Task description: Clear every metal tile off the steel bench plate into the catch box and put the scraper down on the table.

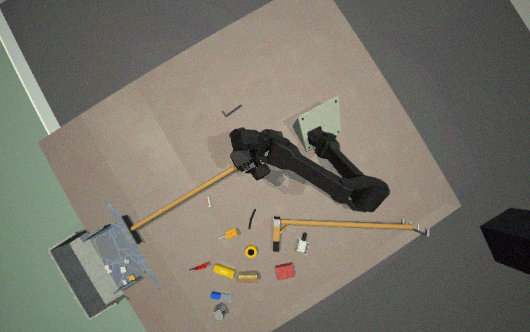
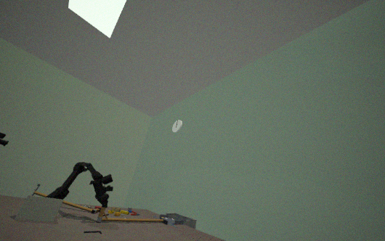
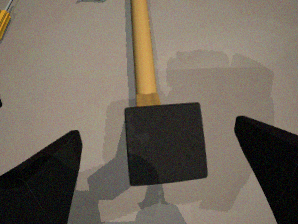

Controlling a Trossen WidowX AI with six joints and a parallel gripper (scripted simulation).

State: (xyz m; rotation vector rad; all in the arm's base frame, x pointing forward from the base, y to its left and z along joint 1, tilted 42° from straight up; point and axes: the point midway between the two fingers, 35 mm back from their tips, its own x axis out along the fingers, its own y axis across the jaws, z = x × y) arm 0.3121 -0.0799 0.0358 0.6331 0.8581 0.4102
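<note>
The steel plate [image 1: 107,240] lies at the lower left in the top view, with several small pale tiles [image 1: 123,270] and an orange one [image 1: 132,277] towards its lower side. The catch box [image 1: 82,280] [image 2: 187,220] adjoins its outer end. The long scraper [image 1: 185,199] [image 2: 134,219] [image 3: 143,55] lies with its dark blade [image 1: 133,229] beside the plate's near side. Its upright grip [image 2: 102,214] has a black square top [image 3: 166,144]. My gripper [image 1: 243,163] [image 2: 104,206] [image 3: 160,131] is open and empty, over the grip, with the black top between the fingertips in the wrist view. The arm hides the grip in the top view.
A second wooden-handled tool [image 1: 350,225] [image 2: 78,206] with metal prongs [image 1: 420,229] lies to the right. A hex key [image 1: 232,111] [image 2: 92,231] lies on the other side. A screwdriver [image 1: 231,233], tape roll [image 1: 251,251], red block [image 1: 285,271] and yellow block [image 1: 224,270] lie on the table [image 1: 175,300].
</note>
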